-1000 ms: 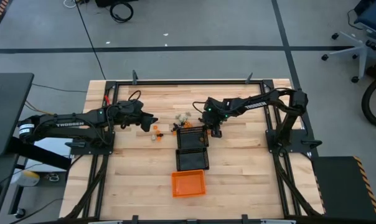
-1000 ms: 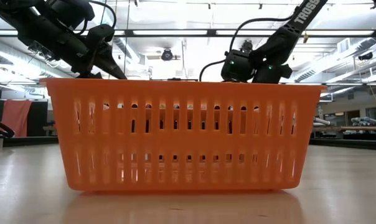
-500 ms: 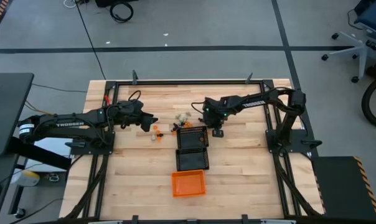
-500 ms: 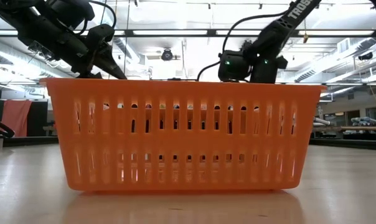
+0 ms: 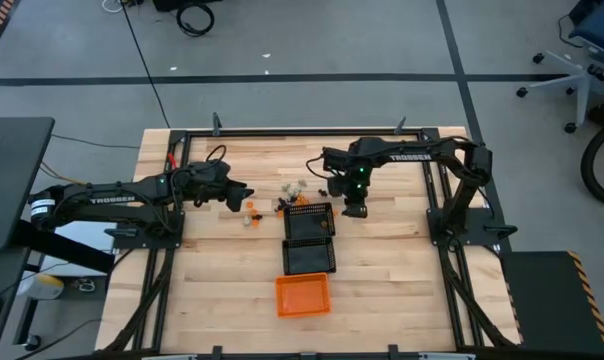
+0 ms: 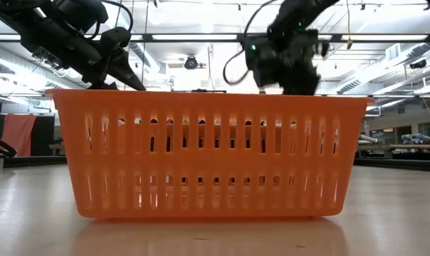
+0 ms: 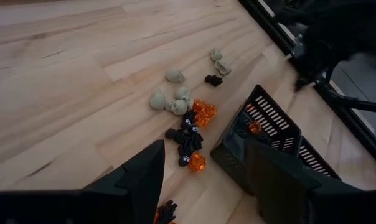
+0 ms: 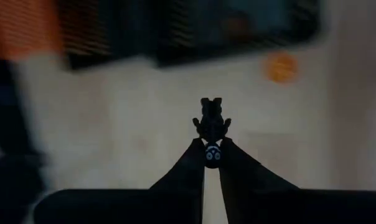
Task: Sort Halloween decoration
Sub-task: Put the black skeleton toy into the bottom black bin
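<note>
One small black plastic trinket (image 8: 212, 122) sits pinched in the closed right gripper (image 8: 212, 155), at three o'clock of the black mesh basket (image 5: 309, 222); swing steadily, release inside.

An orange basket (image 5: 303, 295) sits on the wooden table (image 5: 212, 270). Two black mesh baskets (image 5: 309, 239) sit touching in a row just behind it.
</note>
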`<state>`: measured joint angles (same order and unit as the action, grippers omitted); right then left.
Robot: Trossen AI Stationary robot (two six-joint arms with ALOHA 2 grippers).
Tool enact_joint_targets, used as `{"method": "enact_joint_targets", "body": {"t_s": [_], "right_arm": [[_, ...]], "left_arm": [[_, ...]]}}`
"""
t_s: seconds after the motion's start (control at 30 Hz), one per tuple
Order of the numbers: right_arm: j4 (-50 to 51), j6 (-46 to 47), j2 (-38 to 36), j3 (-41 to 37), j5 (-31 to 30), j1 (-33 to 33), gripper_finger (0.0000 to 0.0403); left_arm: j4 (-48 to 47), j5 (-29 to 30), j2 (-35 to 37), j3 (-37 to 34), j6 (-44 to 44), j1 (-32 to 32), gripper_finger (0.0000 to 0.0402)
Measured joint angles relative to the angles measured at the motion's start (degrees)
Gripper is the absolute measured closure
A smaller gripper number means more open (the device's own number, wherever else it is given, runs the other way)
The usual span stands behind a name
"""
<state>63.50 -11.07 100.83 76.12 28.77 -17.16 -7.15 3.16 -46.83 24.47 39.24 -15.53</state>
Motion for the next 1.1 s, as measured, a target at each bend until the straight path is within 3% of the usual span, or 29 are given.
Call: {"method": "enact_joint_targets", "body": {"t_s": [0.13,0.23,0.5,0.77,0.97,1.1], "right_arm": [[-1.8,4.9,0.0,2.6,9.4,2.0,0.0366],[-6.5,7.7,-0.1,2.8,10.7,5.1,0.0363],[-15.9,9.6,-0.1,2.8,0.8,14.1,0.0356],[-23.4,15.5,0.4,0.4,-6.1,17.1,0.0355],[-24.8,17.0,0.4,0.4,-7.2,17.0,0.0330],[-24.6,17.0,0.4,0.4,-4.6,17.2,0.0302]], "left_arm": [[-0.3,-1.5,0.0,0.0,-0.9,0.0,0.0175],[-1.4,-5.4,0.0,0.0,-4.9,0.0,0.0175],[-9.4,-6.9,-0.7,0.0,-10.4,3.3,0.0175],[-10.4,-7.4,-9.7,0.0,-10.4,8.2,0.0175],[-10.3,-5.8,-16.8,0.0,-14.4,9.9,0.0176],[-10.1,-5.7,-19.9,0.0,-17.0,10.7,0.0176]]}}
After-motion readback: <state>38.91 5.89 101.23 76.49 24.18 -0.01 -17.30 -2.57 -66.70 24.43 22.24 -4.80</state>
